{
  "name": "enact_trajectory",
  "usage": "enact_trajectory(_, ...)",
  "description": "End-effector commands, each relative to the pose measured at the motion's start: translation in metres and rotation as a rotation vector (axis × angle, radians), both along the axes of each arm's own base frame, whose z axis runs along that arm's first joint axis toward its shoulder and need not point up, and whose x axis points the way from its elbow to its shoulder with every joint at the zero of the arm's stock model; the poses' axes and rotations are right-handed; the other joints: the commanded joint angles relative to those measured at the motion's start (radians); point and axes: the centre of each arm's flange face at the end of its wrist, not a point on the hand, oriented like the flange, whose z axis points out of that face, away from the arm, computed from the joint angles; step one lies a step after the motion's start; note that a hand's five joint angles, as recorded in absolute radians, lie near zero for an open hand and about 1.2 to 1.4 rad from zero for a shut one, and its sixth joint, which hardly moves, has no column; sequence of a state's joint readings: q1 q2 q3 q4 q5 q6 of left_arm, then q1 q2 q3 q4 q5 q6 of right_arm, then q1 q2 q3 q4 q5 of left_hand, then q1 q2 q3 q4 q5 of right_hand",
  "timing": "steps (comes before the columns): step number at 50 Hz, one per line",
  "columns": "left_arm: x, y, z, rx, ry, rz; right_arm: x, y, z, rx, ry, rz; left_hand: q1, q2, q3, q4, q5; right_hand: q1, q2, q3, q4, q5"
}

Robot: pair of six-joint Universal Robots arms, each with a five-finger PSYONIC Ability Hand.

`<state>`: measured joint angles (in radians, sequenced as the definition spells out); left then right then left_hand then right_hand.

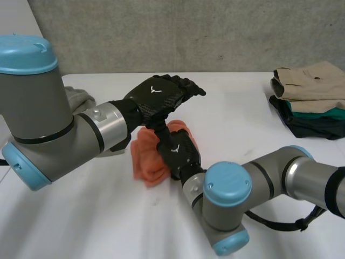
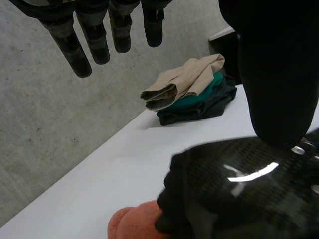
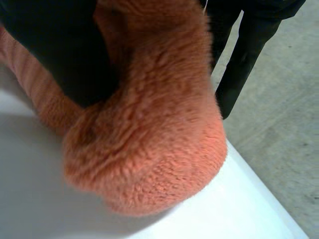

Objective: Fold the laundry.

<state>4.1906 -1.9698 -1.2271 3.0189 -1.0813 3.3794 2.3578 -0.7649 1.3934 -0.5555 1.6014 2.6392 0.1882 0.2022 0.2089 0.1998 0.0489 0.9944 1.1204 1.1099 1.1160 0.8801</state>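
Orange towel (image 1: 148,159) bunched mid-way across the white table (image 1: 242,124), right hand (image 1: 178,152) curled into its right edge and grasping it, left hand (image 1: 159,96) hovering just above, fingers (image 2: 94,37) straight and released, 1 stack of folded clothes (image 1: 310,100) well apart at the far right, grey cloth (image 1: 81,98) behind the left arm.

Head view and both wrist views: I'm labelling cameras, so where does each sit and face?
Head view: behind and between the arms, looking down at the table; both arms, left hand, right hand.
Left wrist view: on the left wrist, past its straight fingers toward the folded stack.
Right wrist view: on the right wrist, close on the orange cloth its hand grips.
All share that cloth.
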Motion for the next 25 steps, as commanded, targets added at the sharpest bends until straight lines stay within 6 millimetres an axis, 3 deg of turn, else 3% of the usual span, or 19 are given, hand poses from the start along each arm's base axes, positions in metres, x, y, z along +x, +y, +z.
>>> enact_trajectory(1,0.006,-0.007,0.004,-0.011,0.004,0.026,-0.007,-0.047,0.029,-0.073,-0.071,-0.074,0.022,0.008,0.002,0.011,-0.013,0.402,0.276,0.286,0.280,0.342)
enact_trajectory(10,0.021,-0.023,0.024,-0.068,0.035,0.105,-0.023,-0.108,0.096,-0.233,-0.206,-0.099,0.022,0.008,0.002,0.011,-0.013,0.402,0.276,0.286,0.280,0.342)
enact_trajectory(14,0.024,-0.026,0.035,-0.108,0.058,0.130,-0.049,-0.146,0.139,-0.375,-0.302,-0.166,0.020,0.005,-0.001,0.008,-0.016,0.402,0.276,0.286,0.280,0.342)
enact_trajectory(15,0.024,-0.026,0.037,-0.120,0.064,0.133,-0.065,-0.163,0.156,-0.435,-0.338,-0.205,0.019,0.005,-0.001,0.008,-0.016,0.402,0.276,0.286,0.280,0.342)
enact_trajectory(18,0.025,-0.025,0.040,-0.130,0.069,0.134,-0.093,-0.186,0.179,-0.513,-0.384,-0.262,0.019,0.005,-0.001,0.008,-0.016,0.402,0.276,0.286,0.280,0.342)
enact_trajectory(19,0.025,-0.025,0.040,-0.129,0.070,0.134,-0.112,-0.200,0.190,-0.548,-0.412,-0.293,0.019,0.005,-0.001,0.008,-0.016,0.402,0.276,0.286,0.280,0.342)
enact_trajectory(21,0.024,-0.025,0.040,-0.127,0.070,0.133,-0.131,-0.213,0.199,-0.571,-0.439,-0.318,0.019,0.005,-0.001,0.008,-0.016,0.402,0.276,0.286,0.280,0.342)
enact_trajectory(22,0.024,-0.024,0.039,-0.127,0.068,0.131,-0.155,-0.228,0.204,-0.579,-0.467,-0.347,0.019,0.005,-0.001,0.008,-0.016,0.402,0.276,0.286,0.280,0.342)
enact_trajectory(24,0.023,-0.023,0.039,-0.126,0.067,0.128,-0.176,-0.241,0.205,-0.578,-0.479,-0.368,0.019,0.005,-0.001,0.008,-0.016,0.402,0.276,0.286,0.280,0.342)
enact_trajectory(25,0.023,-0.022,0.038,-0.124,0.067,0.125,-0.200,-0.253,0.203,-0.580,-0.478,-0.386,0.019,0.005,-0.001,0.008,-0.016,0.402,0.276,0.286,0.280,0.342)
